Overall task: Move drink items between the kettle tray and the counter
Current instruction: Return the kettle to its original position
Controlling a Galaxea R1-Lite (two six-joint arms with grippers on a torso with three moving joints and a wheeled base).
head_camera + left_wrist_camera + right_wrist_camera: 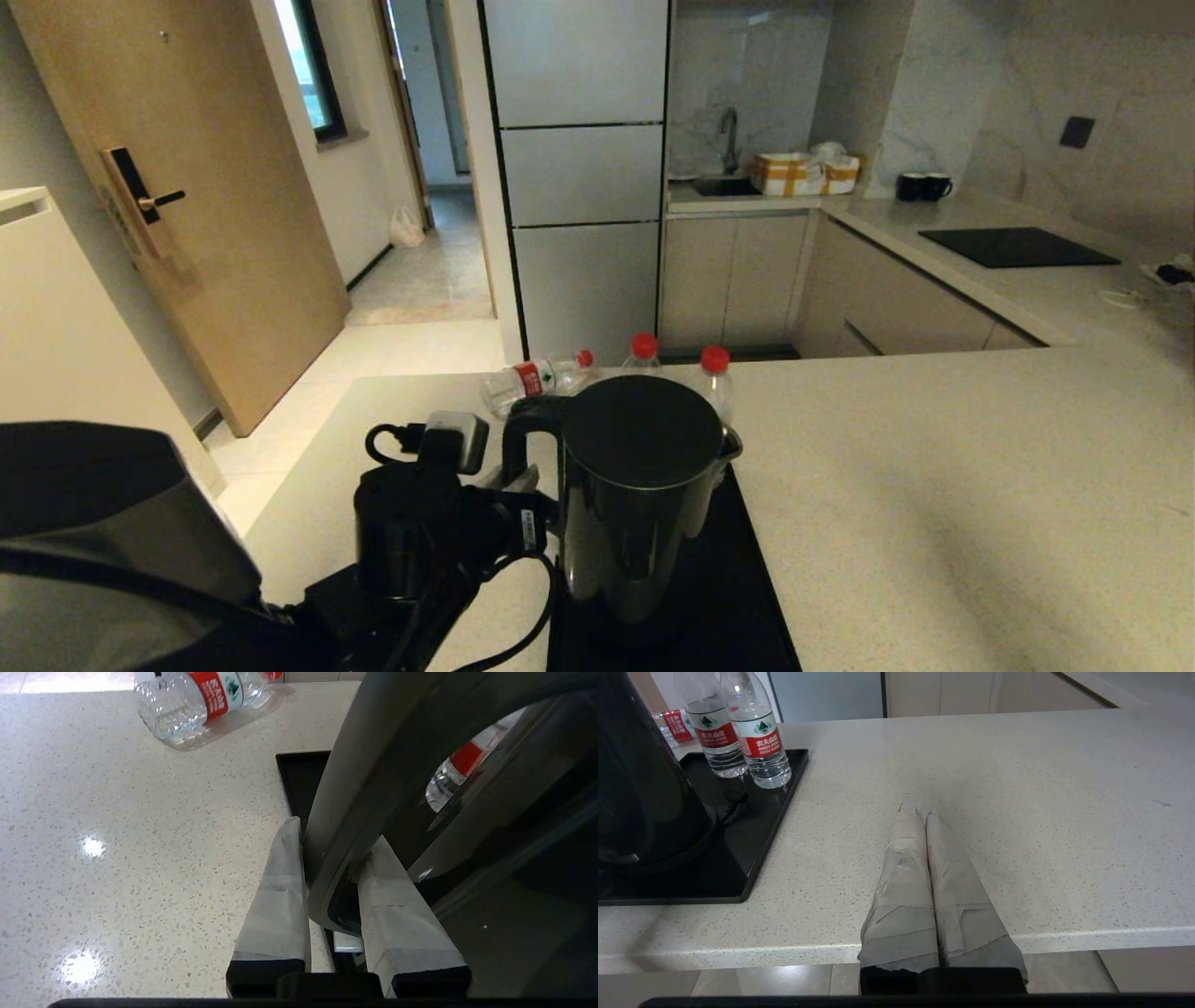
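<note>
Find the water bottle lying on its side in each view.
Head view: lying bottle on the counter, beyond the kettle handle.
Left wrist view: at the picture's top edge, past the tray corner.
Right wrist view: its red label and part of its clear body show beside the kettle.
Shared landmark: the black tray.

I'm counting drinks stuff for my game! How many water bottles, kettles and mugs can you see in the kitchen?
Water bottles: 3, one lying on the counter and two standing on the kettle tray
Electric kettle: 1
Dark mugs: 2
Total: 6
</note>
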